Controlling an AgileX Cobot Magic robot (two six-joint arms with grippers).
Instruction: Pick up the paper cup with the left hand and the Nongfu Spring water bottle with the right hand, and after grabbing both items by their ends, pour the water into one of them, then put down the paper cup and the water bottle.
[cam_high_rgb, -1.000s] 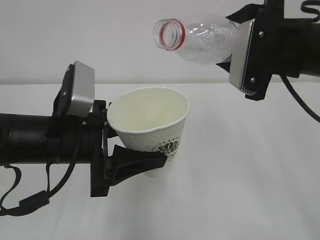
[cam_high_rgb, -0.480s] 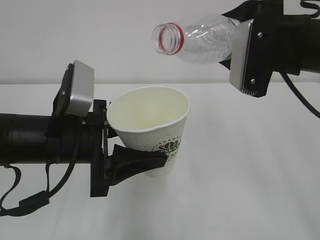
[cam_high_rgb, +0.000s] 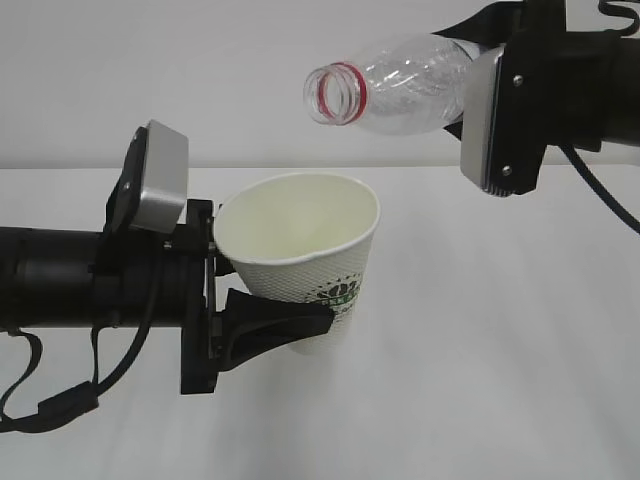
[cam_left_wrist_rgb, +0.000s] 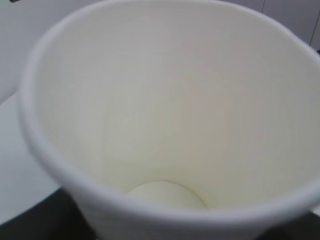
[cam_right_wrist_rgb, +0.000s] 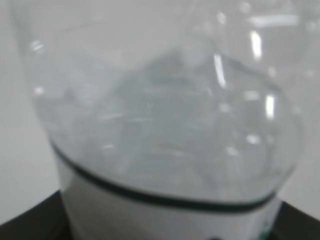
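White tabletop (cam_high_rgb: 500, 380) fills the scene, matte and plain under a pale wall. Over it, two black arms face each other. The left tool (cam_high_rgb: 262, 300) comes in level from the left, its pointed fingers (cam_high_rgb: 275, 322) clasped around the lower body of the paper cup (cam_high_rgb: 300, 255), holding it clear of the tabletop with the mouth tipped slightly toward the camera. The right tool (cam_high_rgb: 462, 95) sits high on the right, mostly hidden behind its grey box, gripping the rear end of the Nongfu Spring water bottle (cam_high_rgb: 400, 80).

The bottle lies close to level, capless mouth with its red neck ring pointing left and hanging above the cup's rim. No stream shows between them, and the left wrist view looks down into a cream interior whose bottom appears dry. So my read: both pickups are done and this is the pouring step, either just about to start or just finishing; I cannot tell which. If the pour is ahead, the right wrist must dip the mouth lower while staying over the cup.

Textures: the cup is tapered, faintly ribbed paper with a green logo; the bottle is clear, ribbed, crinkly thin plastic, glinting in the right wrist view.
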